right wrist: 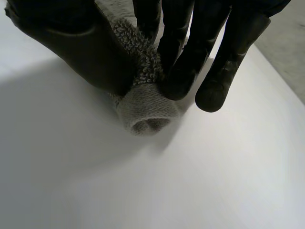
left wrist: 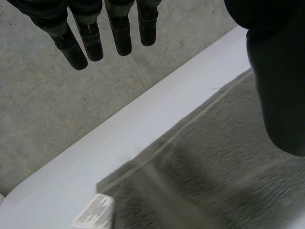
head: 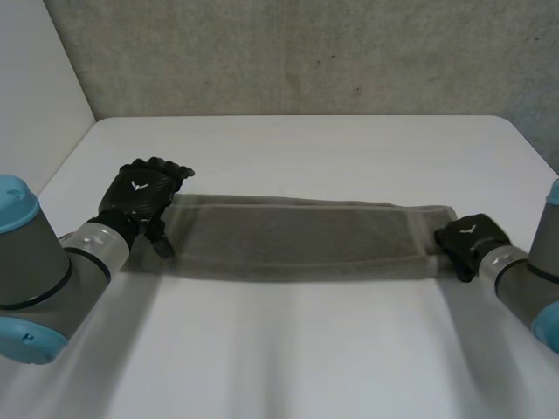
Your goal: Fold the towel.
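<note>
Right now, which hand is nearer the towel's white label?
Left. The left hand hovers open at the towel end with the label; the right hand pinches the opposite end.

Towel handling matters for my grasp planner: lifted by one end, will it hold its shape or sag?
Likely floppy: the towel crumples into a small roll where the right hand pinches its end. Probably grippy rather than slippery, given the looped pile. Being long and narrow, the unheld length would probably drape and drag.

The white counter (head: 306,349) carries a grey towel (head: 297,236), stretched as a long strip across the frame's middle.
</note>
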Motion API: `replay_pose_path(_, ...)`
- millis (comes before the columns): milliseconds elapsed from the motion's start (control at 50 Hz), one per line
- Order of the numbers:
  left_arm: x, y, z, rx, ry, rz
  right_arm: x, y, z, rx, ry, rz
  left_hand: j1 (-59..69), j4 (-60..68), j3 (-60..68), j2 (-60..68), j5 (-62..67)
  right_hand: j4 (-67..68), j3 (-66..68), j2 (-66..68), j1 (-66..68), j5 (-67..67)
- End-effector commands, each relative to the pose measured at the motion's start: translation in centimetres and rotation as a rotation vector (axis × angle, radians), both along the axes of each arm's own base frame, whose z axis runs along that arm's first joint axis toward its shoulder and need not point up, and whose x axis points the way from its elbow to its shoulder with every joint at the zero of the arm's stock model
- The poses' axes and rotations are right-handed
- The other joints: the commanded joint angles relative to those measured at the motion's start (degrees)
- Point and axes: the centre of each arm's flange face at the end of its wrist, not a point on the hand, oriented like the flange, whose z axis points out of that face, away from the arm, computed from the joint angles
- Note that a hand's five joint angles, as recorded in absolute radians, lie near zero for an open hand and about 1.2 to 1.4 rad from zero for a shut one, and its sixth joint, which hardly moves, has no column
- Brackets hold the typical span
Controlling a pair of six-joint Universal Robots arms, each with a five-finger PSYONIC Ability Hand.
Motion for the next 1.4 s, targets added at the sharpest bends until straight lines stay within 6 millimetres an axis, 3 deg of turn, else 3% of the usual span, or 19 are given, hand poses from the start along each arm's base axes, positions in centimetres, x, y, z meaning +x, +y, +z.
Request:
replay_pose_path(20, 0.1, 0.1, 0.5, -0.013, 0.006, 0.004, -4.3, -2.0, 3.5, -0.111, 0.076, -0.129, -4.7, -4.5, -3.5, -4.2, -12.2, 3.4, 3.7, 5.3, 5.8, 3.4)
replay_pose_path(120, 0.1, 0.2, 0.8, -0.019, 0.007, 0.005, -7.3, -3.5, 5.0, -0.167, 0.149, -0.187, -4.7, -4.5, -3.5, -4.2, -12.2, 3.4, 3.7, 5.3, 5.8, 3.4)
replay_pose_path(260, 0.4, 0.2, 1.2, -0.03, 0.01, 0.011, -8.2, -5.6, 7.7, -0.268, 0.245, -0.199, -4.7, -4.5, -3.5, -4.2, -12.2, 3.4, 3.7, 5.3, 5.8, 3.4)
replay_pose_path(320, 0.4, 0.2, 1.6, -0.042, 0.014, 0.011, -5.5, -5.6, 9.4, -0.335, 0.243, -0.155, -4.9, -4.7, -3.6, -4.4, -12.4, 3.4, 3.7, 5.3, 5.8, 3.4)
replay_pose_path(360, 0.4, 0.2, 1.8, -0.046, 0.015, 0.014, -0.2, -4.8, 11.9, -0.436, 0.209, -0.062, -4.9, -4.7, -3.6, -4.4, -12.4, 3.4, 3.7, 5.3, 5.8, 3.4)
replay_pose_path(380, 0.4, 0.2, 1.8, -0.046, 0.015, 0.015, -0.2, -4.8, 12.0, -0.436, 0.208, -0.062, -4.9, -4.7, -3.6, -4.4, -12.4, 3.4, 3.7, 5.3, 5.8, 3.4)
replay_pose_path(420, 0.6, 0.0, 1.8, -0.048, 0.015, 0.022, 4.7, -2.9, 14.0, -0.514, 0.175, 0.03, -4.9, -4.7, -3.6, -4.4, -12.4, 3.4, 3.7, 5.3, 5.8, 3.4)
replay_pose_path(480, 0.6, 0.0, 1.9, -0.049, 0.016, 0.022, 7.2, -1.6, 14.6, -0.541, 0.155, 0.084, -4.9, -4.7, -3.6, -4.4, -12.4, 3.4, 3.7, 5.3, 5.8, 3.4)
replay_pose_path(500, 0.7, 0.0, 1.9, -0.049, 0.016, 0.024, 9.9, -0.1, 14.6, -0.555, 0.136, 0.154, -4.9, -4.7, -3.6, -4.4, -12.4, 3.4, 3.7, 5.3, 5.8, 3.4)
replay_pose_path(580, 0.7, 0.0, 1.8, -0.046, 0.015, 0.025, 17.3, 5.4, 12.4, -0.539, 0.089, 0.381, -4.9, -4.7, -3.6, -4.4, -12.4, 3.4, 3.7, 5.3, 5.8, 3.4)
replay_pose_path(840, 0.7, -0.1, 1.8, -0.046, 0.015, 0.025, 24.8, 14.8, 4.6, -0.408, 0.05, 0.759, -4.9, -4.7, -3.6, -4.4, -12.4, 3.4, 3.7, 5.3, 5.8, 3.4)
replay_pose_path(880, 0.7, 0.0, 1.6, -0.042, 0.014, 0.025, 25.1, 15.4, 3.7, -0.387, 0.05, 0.791, -4.9, -4.7, -3.6, -4.4, -12.4, 0.3, 0.6, 2.2, 2.7, 0.3)
replay_pose_path(900, 0.7, 0.0, 1.6, -0.042, 0.014, 0.025, 25.3, 15.6, 3.1, -0.375, 0.051, 0.808, -4.9, -4.7, -3.6, -4.4, -12.4, -17.2, -16.9, -15.3, -14.9, -17.2)
replay_pose_path(920, 0.7, 0.0, 1.6, -0.042, 0.014, 0.025, 25.3, 15.6, 3.1, -0.375, 0.051, 0.808, -4.9, -4.7, -3.6, -4.4, -12.4, -17.4, -17.1, -15.5, -15.0, -17.4)
replay_pose_path(960, 0.7, 0.0, 1.6, -0.04, 0.014, 0.024, 25.2, 15.3, 3.1, -0.371, 0.047, 0.799, -4.9, -4.7, -3.6, -4.4, -12.4, -52.2, -51.9, -50.3, -49.8, -52.2)
replay_pose_path(1000, 0.7, 0.0, 1.6, -0.039, 0.013, 0.024, 25.1, 14.9, 3.3, -0.371, 0.03, 0.782, -4.9, -4.7, -3.6, -4.4, -12.4, -65.1, -64.7, -63.1, -62.7, -65.0)
replay_pose_path(1140, 0.7, 0.1, 1.4, -0.036, 0.013, 0.022, 23.4, 13.8, 8.1, -0.365, -0.132, 0.646, -5.1, -4.8, -3.8, -4.5, -12.5, -66.6, -66.3, -64.7, -64.2, -66.6)
replay_pose_path(1220, 0.7, 0.2, 1.3, -0.034, 0.012, 0.021, 19.0, 10.8, 9.6, -0.29, -0.208, 0.488, -5.1, -4.8, -3.8, -4.5, -12.5, -66.6, -66.3, -64.7, -64.2, -66.6)
replay_pose_path(1400, 0.6, 0.3, 1.2, -0.036, 0.013, 0.016, 12.8, 9.6, 6.6, -0.127, -0.146, 0.355, -5.1, -4.8, -3.8, -4.5, -12.5, -66.6, -66.3, -64.7, -64.2, -66.6)
